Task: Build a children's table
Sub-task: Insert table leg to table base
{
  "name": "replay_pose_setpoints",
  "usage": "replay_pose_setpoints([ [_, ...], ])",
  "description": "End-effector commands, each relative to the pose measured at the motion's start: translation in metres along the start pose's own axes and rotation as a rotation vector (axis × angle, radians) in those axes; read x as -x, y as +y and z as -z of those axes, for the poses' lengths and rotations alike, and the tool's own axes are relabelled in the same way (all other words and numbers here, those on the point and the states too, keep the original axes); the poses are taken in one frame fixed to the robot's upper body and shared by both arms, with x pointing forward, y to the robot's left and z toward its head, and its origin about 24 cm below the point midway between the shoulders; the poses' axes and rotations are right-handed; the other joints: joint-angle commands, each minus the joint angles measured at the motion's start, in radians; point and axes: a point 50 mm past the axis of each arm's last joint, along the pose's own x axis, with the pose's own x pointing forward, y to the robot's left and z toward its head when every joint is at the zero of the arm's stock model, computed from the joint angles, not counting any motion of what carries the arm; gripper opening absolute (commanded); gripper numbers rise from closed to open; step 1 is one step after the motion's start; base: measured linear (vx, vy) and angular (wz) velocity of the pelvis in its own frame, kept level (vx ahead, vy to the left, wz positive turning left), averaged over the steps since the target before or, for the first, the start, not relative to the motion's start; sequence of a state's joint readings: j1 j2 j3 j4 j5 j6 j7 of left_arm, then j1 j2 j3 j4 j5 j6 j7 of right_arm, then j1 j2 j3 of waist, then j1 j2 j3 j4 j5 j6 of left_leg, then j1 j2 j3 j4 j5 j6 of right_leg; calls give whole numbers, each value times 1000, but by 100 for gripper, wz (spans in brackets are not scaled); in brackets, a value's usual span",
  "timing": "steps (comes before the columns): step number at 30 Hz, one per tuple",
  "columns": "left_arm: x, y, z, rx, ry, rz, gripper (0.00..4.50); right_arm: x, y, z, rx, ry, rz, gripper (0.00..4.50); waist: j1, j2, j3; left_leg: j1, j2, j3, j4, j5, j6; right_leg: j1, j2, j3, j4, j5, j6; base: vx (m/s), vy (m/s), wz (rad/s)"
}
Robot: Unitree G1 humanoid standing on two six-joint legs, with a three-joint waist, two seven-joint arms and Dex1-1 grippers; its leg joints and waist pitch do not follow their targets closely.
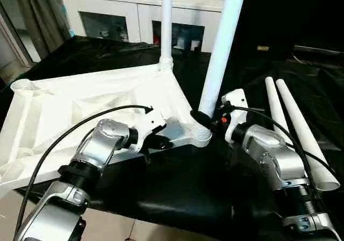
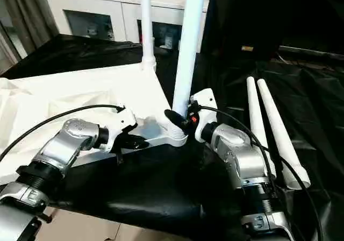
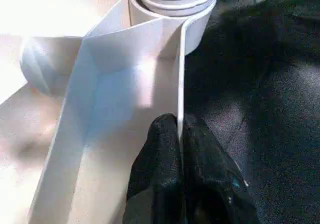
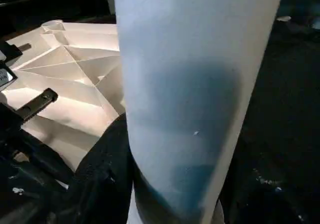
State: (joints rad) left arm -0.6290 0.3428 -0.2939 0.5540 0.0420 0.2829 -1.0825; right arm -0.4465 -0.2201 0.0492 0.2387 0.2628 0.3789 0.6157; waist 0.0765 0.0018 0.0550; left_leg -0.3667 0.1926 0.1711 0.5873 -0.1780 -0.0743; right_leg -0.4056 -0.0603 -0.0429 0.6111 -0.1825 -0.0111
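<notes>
- Nearest, by the desk's (image 1: 177, 182) front edge, the left tool (image 1: 159, 142) is pinching the upturned tabletop's (image 1: 64, 112) rim, forearm low, probably steadying it.
- The right tool (image 1: 207, 121) is clamping the base of a leaning leg (image 1: 223, 42) at the corner socket (image 1: 200, 136), seemingly seating it.
- Farther back, another leg (image 1: 166, 20) is standing fitted.
- Two spare legs (image 1: 295, 128) are lying rightward.

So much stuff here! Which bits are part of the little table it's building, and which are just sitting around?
Part of the job:
- tabletop, upside down, rim pinched by left gripper
- near leg, held by right gripper
- far leg, standing in its corner
- two loose legs

Just around:
- cabinet
- black cloth
</notes>
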Motion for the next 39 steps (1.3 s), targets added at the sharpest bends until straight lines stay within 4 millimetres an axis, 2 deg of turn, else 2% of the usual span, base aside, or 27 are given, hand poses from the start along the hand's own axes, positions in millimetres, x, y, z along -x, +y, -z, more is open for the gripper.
replay_pose_setpoints([
  [1, 0, -3, 8, 7, 47, 21, 0, -2, -1, -6, 30, -4, -4, 189, 1, -9, -68, 6, 27, -3, -64, -142, 25, 57, -72, 41, -66, -150, -203, 0, 0, 0],
  [12, 0, -2, 6, -1, 42, 25, 0, -9, -5, 1, -40, 15, -1, 189, -4, -2, -69, 8, 27, -4, -64, -156, 20, 57, -71, 41, -66, -143, -217, 0, 0, 0],
  [18, 0, -2, 5, -5, 40, 18, 0, -10, -8, 4, -61, 28, -1, 189, -10, -3, -69, 8, 27, -4, -64, -168, 16, 58, -72, 41, -67, -150, -220, 0, 0, 0],
  [19, 0, -1, 5, -5, 38, 14, 0, -9, -8, 6, -79, 24, 3, 189, -10, -8, -69, 7, 28, -3, -64, -160, 19, 59, -71, 41, -66, -141, -221, 0, 0, 0],
  [24, 0, -2, 5, -5, 30, 6, 0, -1, -16, 18, -215, -10, 48, 189, -9, -5, -69, 8, 28, -3, -63, -157, 26, 58, -72, 41, -66, -141, -226, 0, 0, 0],
  [30, -1, -1, 4, -7, 27, -4, 0, 6, -21, 27, -278, -45, 88, 189, -7, -2, -70, 8, 28, -4, -63, -155, 26, 58, -73, 40, -66, -131, -230, 0, 0, 0],
  [39, -3, 1, 1, -17, 11, -27, 0, 17, -15, 57, -330, -103, 136, 188, -5, 0, -67, 11, 30, -5, -68, -200, 18, 54, -73, 40, -74, -193, -219, 0, 0, 0],
])
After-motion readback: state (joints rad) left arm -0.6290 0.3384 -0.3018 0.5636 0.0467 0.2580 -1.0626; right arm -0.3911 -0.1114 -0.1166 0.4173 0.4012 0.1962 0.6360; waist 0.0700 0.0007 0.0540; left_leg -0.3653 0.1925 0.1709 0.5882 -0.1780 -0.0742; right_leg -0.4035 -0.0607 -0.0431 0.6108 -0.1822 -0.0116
